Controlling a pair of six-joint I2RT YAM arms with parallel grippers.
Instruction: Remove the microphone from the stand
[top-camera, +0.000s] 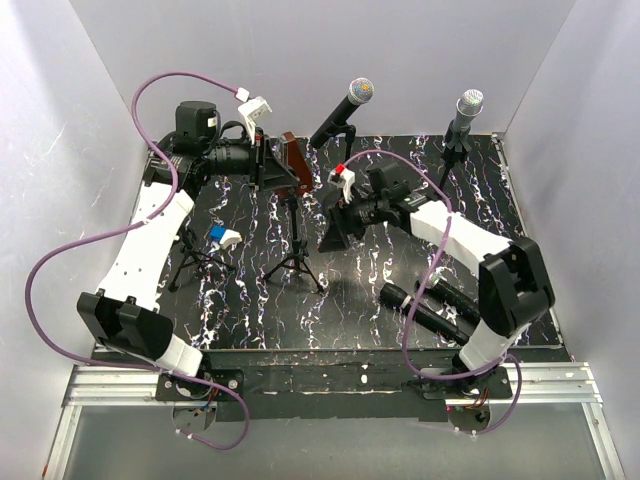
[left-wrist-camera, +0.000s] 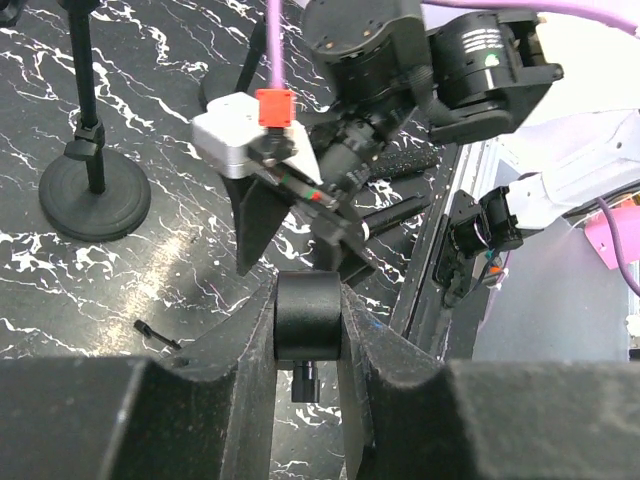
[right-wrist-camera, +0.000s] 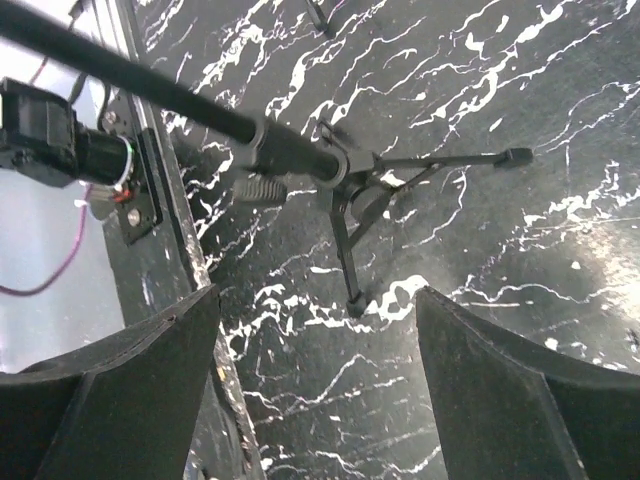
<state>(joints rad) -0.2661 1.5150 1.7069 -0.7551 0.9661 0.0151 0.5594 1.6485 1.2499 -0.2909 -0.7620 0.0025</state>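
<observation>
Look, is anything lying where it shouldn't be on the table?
Yes. Two black microphones lie flat on the table near the right arm's base, off any stand. The silver-headed microphones at the back sit up in stands, so the loose pair looks out of place.

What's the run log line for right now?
left gripper: shut on stand | right gripper: open, holding nothing | tilted microphone: ungripped

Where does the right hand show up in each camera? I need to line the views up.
Top external: the right hand sits at centre, just right of the tripod stand.
Left wrist: the hand is upper centre, jaws open, above the clamped black cylinder.
Right wrist: its own fingers fill the bottom corners.
Shared landmark: the table's near edge.
</observation>
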